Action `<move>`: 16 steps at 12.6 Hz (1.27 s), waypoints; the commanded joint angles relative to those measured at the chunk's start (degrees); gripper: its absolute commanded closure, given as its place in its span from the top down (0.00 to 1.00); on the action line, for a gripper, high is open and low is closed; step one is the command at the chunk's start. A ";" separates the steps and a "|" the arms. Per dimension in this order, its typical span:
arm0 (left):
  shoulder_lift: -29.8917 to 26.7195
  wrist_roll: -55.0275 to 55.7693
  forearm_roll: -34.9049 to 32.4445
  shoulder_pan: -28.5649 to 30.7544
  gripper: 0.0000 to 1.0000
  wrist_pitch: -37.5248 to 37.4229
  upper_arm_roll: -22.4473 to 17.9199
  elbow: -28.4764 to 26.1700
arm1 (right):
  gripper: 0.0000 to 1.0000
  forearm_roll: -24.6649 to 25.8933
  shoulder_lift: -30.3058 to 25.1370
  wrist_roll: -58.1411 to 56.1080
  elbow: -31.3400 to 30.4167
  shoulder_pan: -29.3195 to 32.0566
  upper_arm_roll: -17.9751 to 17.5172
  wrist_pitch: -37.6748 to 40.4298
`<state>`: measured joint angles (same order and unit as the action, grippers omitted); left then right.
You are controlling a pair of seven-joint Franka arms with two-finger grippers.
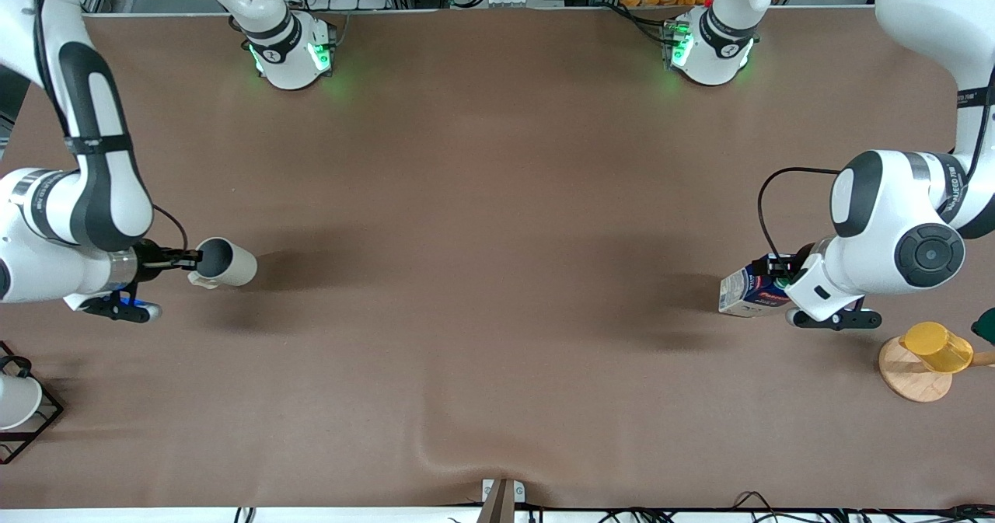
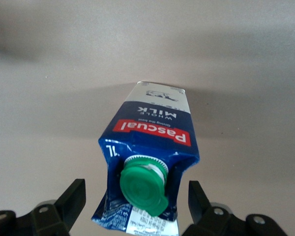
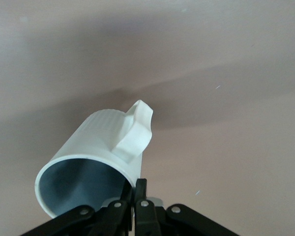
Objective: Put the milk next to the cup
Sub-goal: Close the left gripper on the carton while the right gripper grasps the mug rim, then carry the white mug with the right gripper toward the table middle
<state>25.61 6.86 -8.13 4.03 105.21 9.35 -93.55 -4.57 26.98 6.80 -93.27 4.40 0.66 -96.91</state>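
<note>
The milk (image 1: 748,290) is a dark-blue carton with a green cap, near the left arm's end of the table. It stands upright, with its whitish bottom on the table. My left gripper (image 1: 781,274) is open, with one finger on each side of the carton's top and a gap at both. In the left wrist view the cap (image 2: 141,184) faces the camera between the left gripper's (image 2: 135,186) fingers. The cup (image 1: 225,262), a beige-grey mug, is held roughly upright in the air near the right arm's end. My right gripper (image 1: 194,257) is shut on its rim (image 3: 132,183).
A yellow cup (image 1: 937,346) hangs on a round wooden stand (image 1: 905,375) at the left arm's end, nearer the camera than the milk. A white cup (image 1: 15,400) sits in a black wire rack (image 1: 48,414) at the right arm's end.
</note>
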 commanded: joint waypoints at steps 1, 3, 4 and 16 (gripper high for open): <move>1.29 -0.09 0.04 -0.16 0.81 0.00 0.05 1.88 | 0.00 -6.39 -0.96 6.27 3.52 -2.20 0.22 5.75; 2.07 -0.01 0.13 -0.16 0.68 0.00 0.05 1.97 | 0.00 -7.91 -1.40 18.44 5.37 -7.79 0.04 7.26; 2.34 0.08 0.04 -0.16 0.61 0.00 0.05 2.06 | 0.00 -8.00 -1.41 24.08 5.81 -10.88 0.04 7.17; 0.85 -0.88 0.13 -0.42 0.46 -1.67 0.05 2.94 | 0.00 -14.24 9.65 69.38 12.05 -38.23 0.13 -17.61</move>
<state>27.07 6.86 -8.13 3.74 104.66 9.55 -90.92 -17.60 32.23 72.06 -85.26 -32.11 -0.01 -113.92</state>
